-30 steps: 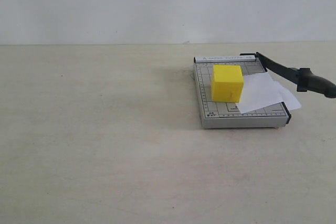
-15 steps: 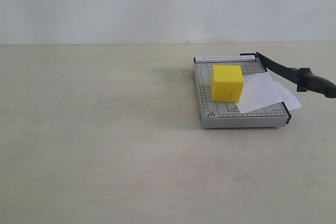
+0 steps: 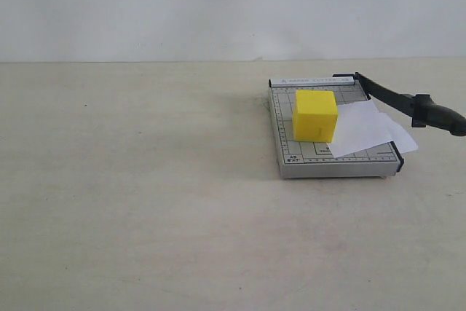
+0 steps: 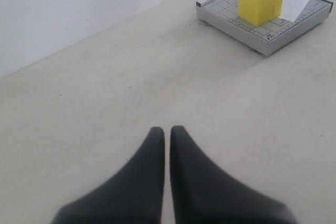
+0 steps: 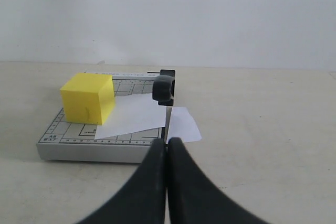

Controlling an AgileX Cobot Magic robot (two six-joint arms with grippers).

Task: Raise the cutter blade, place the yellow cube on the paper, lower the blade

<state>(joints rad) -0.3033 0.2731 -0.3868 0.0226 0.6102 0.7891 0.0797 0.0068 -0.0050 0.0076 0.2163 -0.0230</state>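
The grey gridded trimmer board [image 3: 291, 162] lies on the right of the table. The yellow cube [image 3: 315, 115] stands on the board, touching the left edge of the white paper [image 3: 360, 127], which hangs past the board's right side. The cutter blade [image 3: 408, 102] slants a little above the board's right edge, its thick handle [image 5: 164, 88] to the right. Neither gripper shows in the exterior view. My left gripper [image 4: 167, 129] is shut and empty over bare table, far from the board [image 4: 294, 27] and cube [image 4: 260, 1]. My right gripper [image 5: 167, 142] is shut and empty, well back from the board's blade end.
The beige table [image 3: 145, 202] stretches wide to the left of and in front of the board. A plain white wall [image 3: 218, 5] stands behind the table's far edge.
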